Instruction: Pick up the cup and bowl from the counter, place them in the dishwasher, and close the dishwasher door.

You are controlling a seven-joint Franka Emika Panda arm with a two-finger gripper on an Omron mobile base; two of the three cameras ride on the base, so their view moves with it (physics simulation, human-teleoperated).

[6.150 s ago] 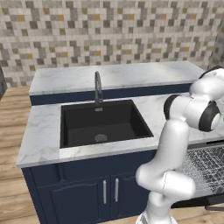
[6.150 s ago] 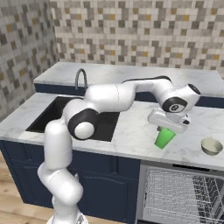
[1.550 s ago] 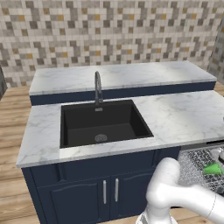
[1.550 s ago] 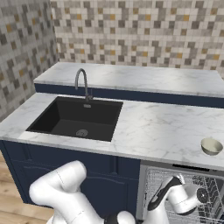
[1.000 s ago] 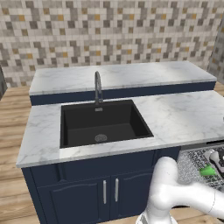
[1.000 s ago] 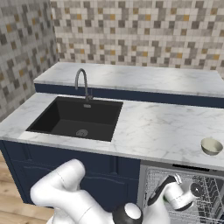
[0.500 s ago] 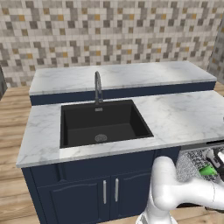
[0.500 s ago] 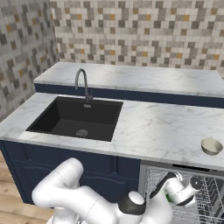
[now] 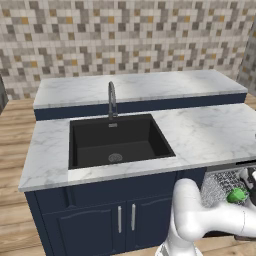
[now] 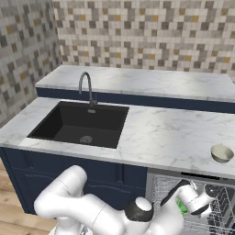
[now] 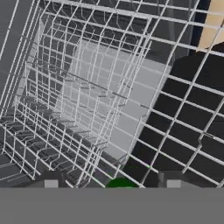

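In the hand view my gripper (image 11: 110, 180) hangs low in the dishwasher's grey wire rack (image 11: 100, 100), its jaws wide apart. The green cup (image 11: 121, 183) peeks up between the fingertips (image 11: 51, 180), touching neither. From the left base view the cup (image 9: 237, 195) lies in the pulled-out rack (image 9: 218, 186), just under my hand. The right base view shows a sliver of the cup (image 10: 183, 207) behind my wrist. The off-white bowl (image 10: 222, 153) stands on the marble counter (image 10: 170, 133) near its right front edge, above the dishwasher (image 10: 167, 190). The dishwasher door is open, partly in view below the rack.
A black sink (image 10: 80, 121) with a curved tap (image 10: 85, 87) takes up the counter's left part. Behind it runs a raised marble ledge (image 10: 137, 80) under a mosaic tile wall. Navy cabinet doors (image 9: 120, 220) sit below the sink, left of my arm.
The jaws have opened off the green cup, which now rests in the rack. The hand has stayed about where it was, and the bowl has not moved.
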